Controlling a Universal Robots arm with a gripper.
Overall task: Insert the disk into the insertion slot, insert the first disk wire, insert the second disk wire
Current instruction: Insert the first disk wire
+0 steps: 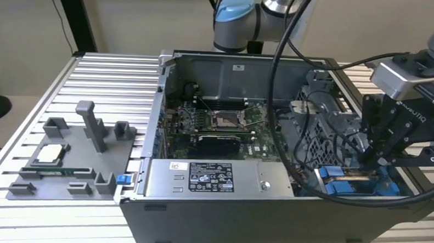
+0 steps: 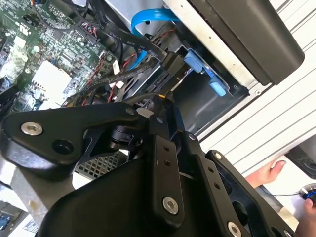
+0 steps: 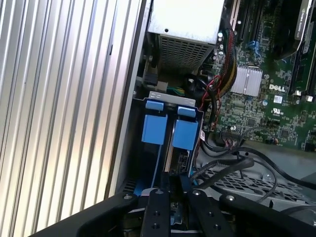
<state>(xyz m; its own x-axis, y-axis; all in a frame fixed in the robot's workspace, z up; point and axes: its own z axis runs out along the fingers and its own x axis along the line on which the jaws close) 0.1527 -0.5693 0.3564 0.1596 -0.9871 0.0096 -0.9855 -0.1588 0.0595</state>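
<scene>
The disk (image 3: pixel 171 148) stands edge-on in the insertion slot (image 3: pixel 134 148) at the case's front corner on the exterior view's right. Its blue carrier tabs (image 3: pixel 156 129) show on both sides of it. My gripper (image 1: pixel 373 159) reaches down into that corner, just above the blue tabs (image 1: pixel 333 172). In the second wrist view my gripper (image 2: pixel 165 101) has its fingers close together on a black disk wire connector (image 2: pixel 170 66), whose tip is beside a blue tab (image 2: pixel 194 63) of the slot (image 2: pixel 202 101). Its black cable runs back over the board. In the first wrist view my gripper (image 3: pixel 175 186) hovers right behind the disk.
The open computer case (image 1: pixel 271 222) sits on a ribbed aluminium table (image 1: pixel 109 73). The silver power-supply box (image 1: pixel 214 179) lies along the front wall and a grey perforated cage (image 1: pixel 320 120) beside the slot. A blue cable (image 2: pixel 148 17) loops nearby. A hand (image 2: pixel 269 173) rests beyond the case.
</scene>
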